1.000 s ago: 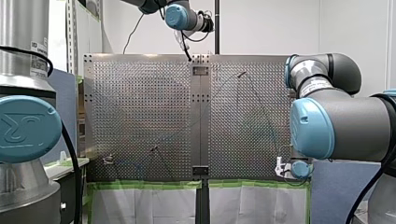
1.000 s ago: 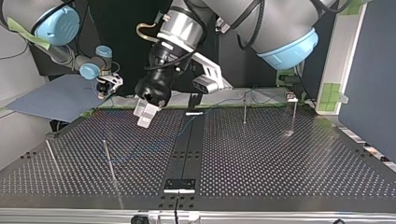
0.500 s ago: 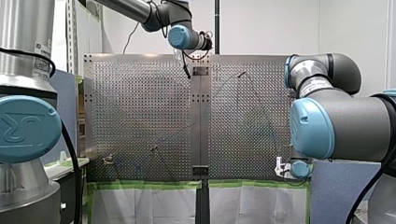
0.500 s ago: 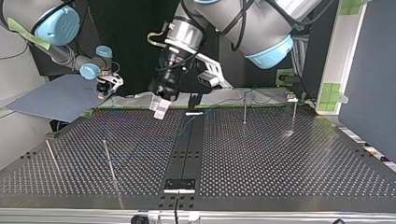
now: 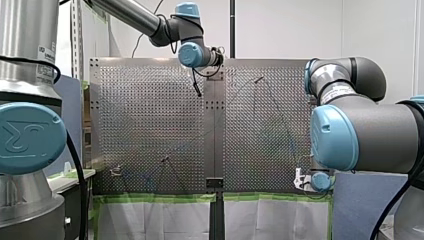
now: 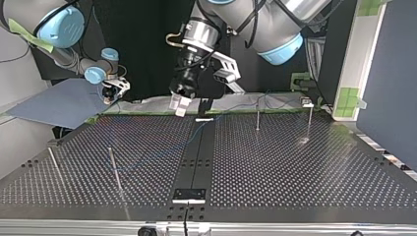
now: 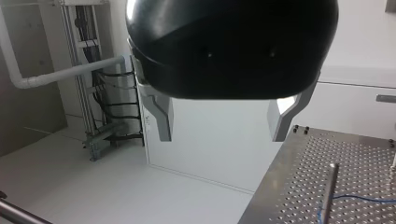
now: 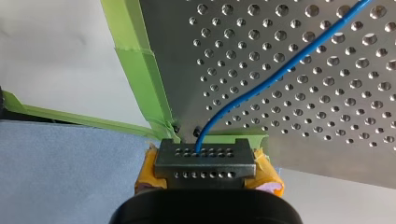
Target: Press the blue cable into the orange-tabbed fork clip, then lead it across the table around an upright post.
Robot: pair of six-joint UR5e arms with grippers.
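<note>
The blue cable (image 8: pixel 280 70) runs from my right gripper (image 8: pixel 204 161), which has yellow pads and is shut on it, out over the perforated table (image 8: pixel 327 116). In the top view the cable (image 6: pixel 152 156) lies thinly across the table past an upright post (image 6: pixel 114 169). My right gripper (image 6: pixel 110 91) stays off the table's far left corner there. My left gripper (image 6: pixel 180 104) hangs open above the far edge near the middle, holding nothing. In its wrist view the left gripper (image 7: pixel 224 119) has its fingers wide apart with nothing between them. A small clip (image 6: pixel 307 102) stands at the far right corner.
More upright posts stand on the table (image 6: pixel 295 187): one post (image 6: pixel 257 118) and another post (image 6: pixel 310 123) at the far right, and a leaning post (image 6: pixel 54 164) at the near left. A dark centre strip (image 6: pixel 196 157) splits the plate. Green tape (image 8: pixel 140 60) lines the edge.
My left gripper has swung to the right in the top view and back toward the table's far edge, still open. My right arm and the cable have not moved.
</note>
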